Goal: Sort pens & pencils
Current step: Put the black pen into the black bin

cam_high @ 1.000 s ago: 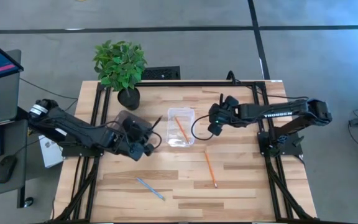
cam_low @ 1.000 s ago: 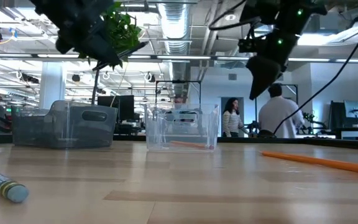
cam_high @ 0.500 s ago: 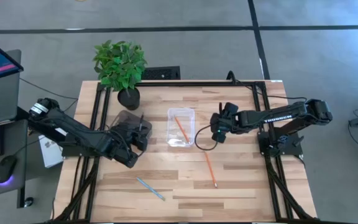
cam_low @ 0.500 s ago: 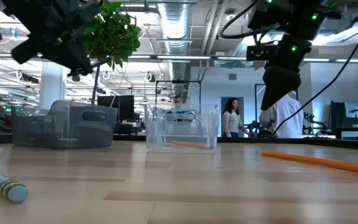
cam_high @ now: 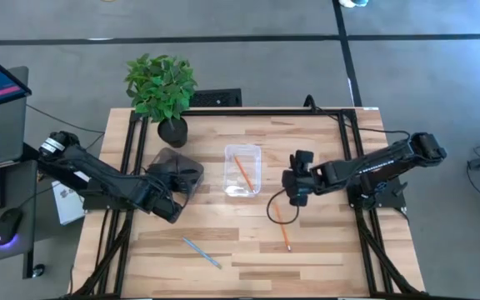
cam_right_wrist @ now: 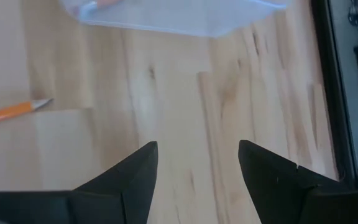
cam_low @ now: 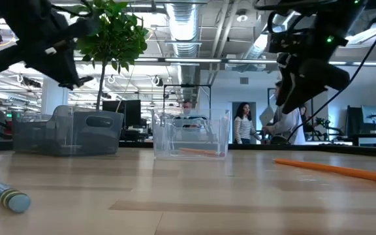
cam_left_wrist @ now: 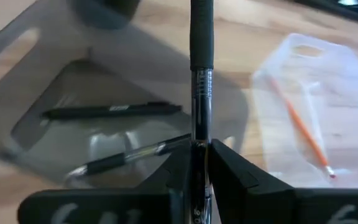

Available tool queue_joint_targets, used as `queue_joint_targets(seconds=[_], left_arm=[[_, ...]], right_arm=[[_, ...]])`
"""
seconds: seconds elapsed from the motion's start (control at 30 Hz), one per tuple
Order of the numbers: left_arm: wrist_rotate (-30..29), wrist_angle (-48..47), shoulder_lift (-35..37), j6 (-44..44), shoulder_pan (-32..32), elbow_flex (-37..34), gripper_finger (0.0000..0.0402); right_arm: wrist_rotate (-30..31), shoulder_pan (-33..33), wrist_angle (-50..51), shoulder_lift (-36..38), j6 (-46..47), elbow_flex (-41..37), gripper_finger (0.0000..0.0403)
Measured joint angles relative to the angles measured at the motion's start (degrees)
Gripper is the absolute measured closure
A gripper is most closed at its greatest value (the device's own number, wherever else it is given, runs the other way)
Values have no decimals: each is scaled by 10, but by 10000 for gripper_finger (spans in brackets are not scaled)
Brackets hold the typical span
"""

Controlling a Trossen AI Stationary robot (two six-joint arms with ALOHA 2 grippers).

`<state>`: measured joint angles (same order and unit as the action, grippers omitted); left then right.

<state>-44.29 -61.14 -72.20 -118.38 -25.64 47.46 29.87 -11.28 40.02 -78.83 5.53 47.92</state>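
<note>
1. Risk on the left: the left claw (cam_left_wrist: pixel 197 163) is clenched on a black pen (cam_left_wrist: pixel 201 93) above the grey tray (cam_high: pixel 176 163), which already has two black pens (cam_left_wrist: pixel 114 111) lying in it. The grip sits near one end of the pen (most of its length sticks out ahead of the fingers), so I judge it could swing or land across the tray wall instead of inside.
2. Risk on the right: the right claw (cam_high: pixel 294 193) hangs well up and to the right of the upper end of the orange pencil (cam_high: pixel 282 227) on the bench (cam_high: pixel 332 250). Its fingers (cam_right_wrist: pixel 132 177) are spread apart and grasp nothing. A thin round stick lying flat could roll or get nudged aside if they come down off-centre.
3. Another orange pencil (cam_high: pixel 242 172) already lies in the clear tray (cam_high: pixel 243 153).
4. The light blue pencil (cam_high: pixel 201 252) lies well apart from both trays, near the bench's front edge, untouched (a roll there could send it off).
</note>
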Motion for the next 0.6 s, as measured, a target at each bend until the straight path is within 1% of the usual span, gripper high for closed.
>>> queue_joint_targets(seconds=[0.07,0.17,0.3,0.4,0.47,0.6], left_arm=[[19,-15,0,-37,4,-4,373],[25,-13,-1,-76,12,-16,374],[23,19,-1,-79,41,-31,366],[18,46,-1,-79,66,-46,369],[28,67,-1,-77,80,-59,373],[34,130,-1,-78,94,-88,372]], right_arm=[[0,-10,0,0,-4,0,154],[0,-22,0,0,-15,0,154],[0,-35,1,0,-17,0,154],[0,-44,2,0,-17,0,154],[0,-49,6,0,-17,0,154],[0,-58,18,0,-16,0,154]])
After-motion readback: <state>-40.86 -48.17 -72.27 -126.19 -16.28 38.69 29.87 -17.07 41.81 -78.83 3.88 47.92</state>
